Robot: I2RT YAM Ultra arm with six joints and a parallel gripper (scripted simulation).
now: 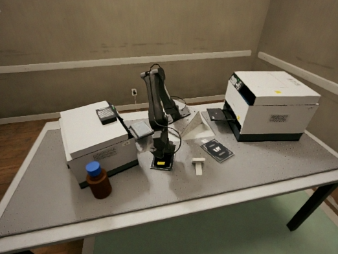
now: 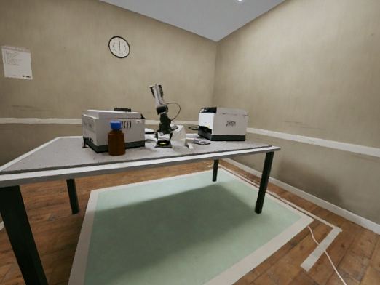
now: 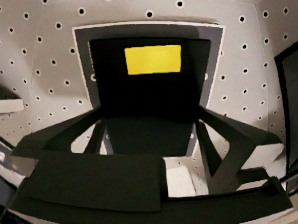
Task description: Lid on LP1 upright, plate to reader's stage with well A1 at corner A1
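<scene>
My gripper points down, its fingers wide apart, shut on the black lid with a yellow label. The lid is at or just above a dark bench pad; contact is not clear, and the pad's name is hidden. The pale plate is on the stage of the dispenser. The stage of the reader looks bare beside the reader. Well A1 cannot be made out.
A brown bottle with a blue cap stands beside the dispenser. A second dark pad lies to the right, its lettering unreadable. A white T-shaped piece and a white wedge are nearby. A black grid-topped block sits on the dispenser.
</scene>
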